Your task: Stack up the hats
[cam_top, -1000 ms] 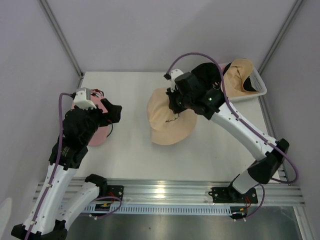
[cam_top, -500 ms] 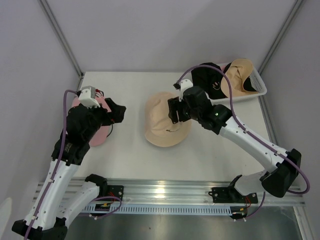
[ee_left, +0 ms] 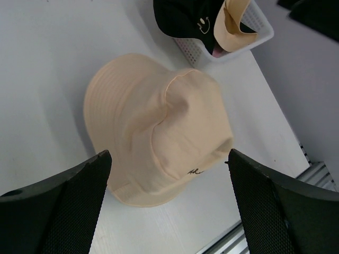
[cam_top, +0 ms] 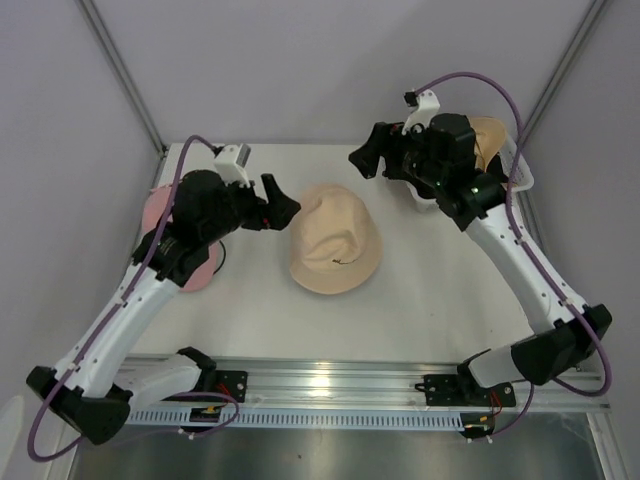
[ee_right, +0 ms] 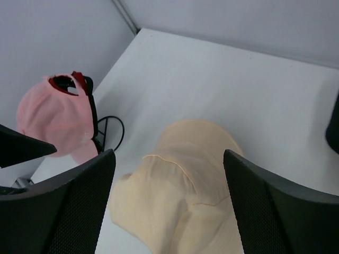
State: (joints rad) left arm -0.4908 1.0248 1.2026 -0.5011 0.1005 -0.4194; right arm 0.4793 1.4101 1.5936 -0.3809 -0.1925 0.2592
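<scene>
Right gripper (cam_top: pixel 362 160) (jaws apart) hangs above tan bucket hat (cam_top: pixel 333 238)

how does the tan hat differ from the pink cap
The tan hat is beige; the pink cap is pink, with some red at one edge. The tan hat has a brim all round; the pink cap shows a rounded crown and a bill on one side. The tan hat lies mid-table in full view; the pink cap sits at the left edge, partly under the left arm. Both are soft and lie unheld on the table.
</scene>
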